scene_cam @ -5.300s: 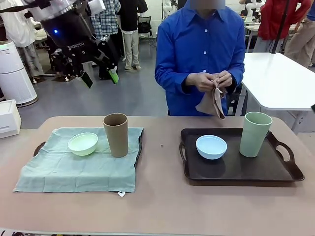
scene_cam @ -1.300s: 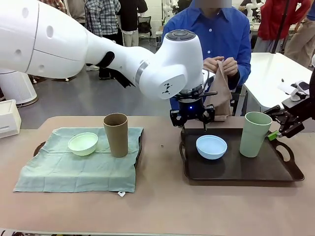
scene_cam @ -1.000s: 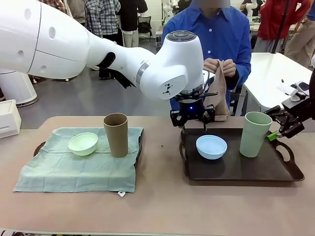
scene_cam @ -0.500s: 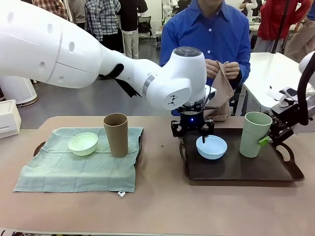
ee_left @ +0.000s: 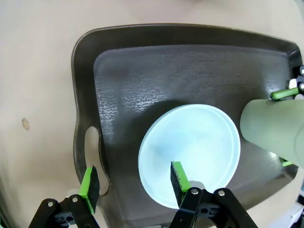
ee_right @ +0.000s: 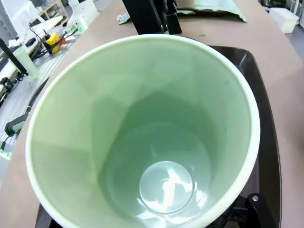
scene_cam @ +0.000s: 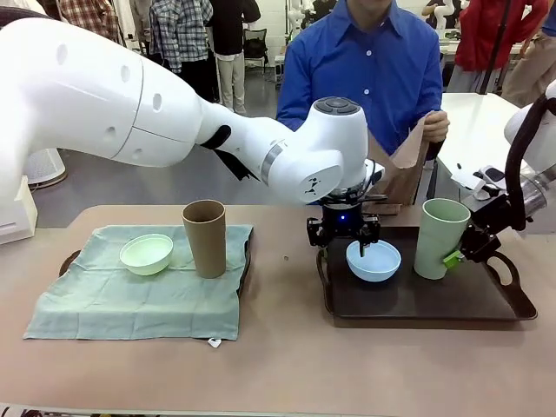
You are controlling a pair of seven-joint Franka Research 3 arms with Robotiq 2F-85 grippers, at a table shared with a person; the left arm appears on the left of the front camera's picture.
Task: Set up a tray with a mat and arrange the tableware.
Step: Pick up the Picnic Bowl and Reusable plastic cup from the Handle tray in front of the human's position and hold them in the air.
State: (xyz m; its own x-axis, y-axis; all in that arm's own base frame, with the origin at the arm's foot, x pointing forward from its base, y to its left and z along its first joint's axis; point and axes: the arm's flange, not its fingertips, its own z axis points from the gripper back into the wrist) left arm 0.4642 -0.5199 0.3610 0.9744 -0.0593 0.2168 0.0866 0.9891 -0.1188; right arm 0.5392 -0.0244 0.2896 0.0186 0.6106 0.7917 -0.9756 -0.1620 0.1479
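Two bowls, two cups: mint bowl (scene_cam: pixel 146 254), brown cup (scene_cam: pixel 204 238) at frame left. At right, left pincer (ee_left: pixel 135 179) gapes astride blue bowl (scene_cam: pixel 382 262); right pincer (scene_cam: pixel 453 256) clamps tilted green cup (scene_cam: pixel 434 236).

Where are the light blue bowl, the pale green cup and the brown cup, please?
light blue bowl (ee_left: pixel 199 142), left wrist view, inner floor.
pale green cup (scene_cam: pixel 439 234), front view, side wall.
brown cup (scene_cam: pixel 205 239), front view, side wall.

Bright even light, soft shadows, wrist views bent wide-angle, glare in green cup (ee_right: pixel 164 185)
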